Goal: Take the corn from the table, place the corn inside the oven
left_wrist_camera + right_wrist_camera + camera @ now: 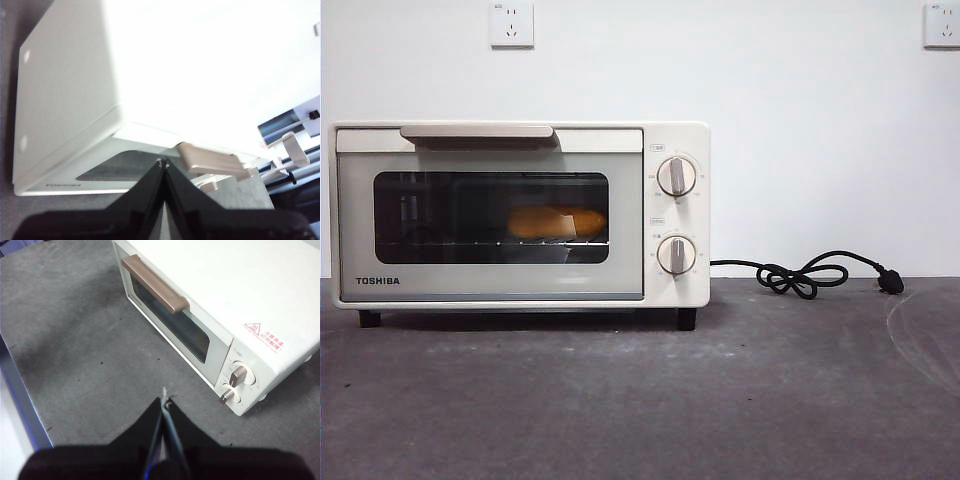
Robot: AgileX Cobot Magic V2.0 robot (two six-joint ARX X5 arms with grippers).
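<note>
Resting inside closed cream TOSHIBA oven [520, 215], glossy yellow-orange corn [556, 222] on wire rack behind dark glass, centre-left of front frame | oven boxy, beige bar handle [477, 132], 2 round knobs | table [640, 400] matte mottled grey | left gripper [163, 165] jaws closed, empty, off oven's front left | right gripper [164, 402] jaws closed, empty, over table, well apart from corn

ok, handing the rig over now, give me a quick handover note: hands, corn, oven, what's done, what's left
Left hand: shut, empty, off the oven's front left.
Right hand: shut, empty, over the table in front of the oven.
Corn: inside the oven on the rack, seen through the glass.
Done: corn in, door closed.
Left: nothing for the task itself; plug lies loose on the table.
</note>
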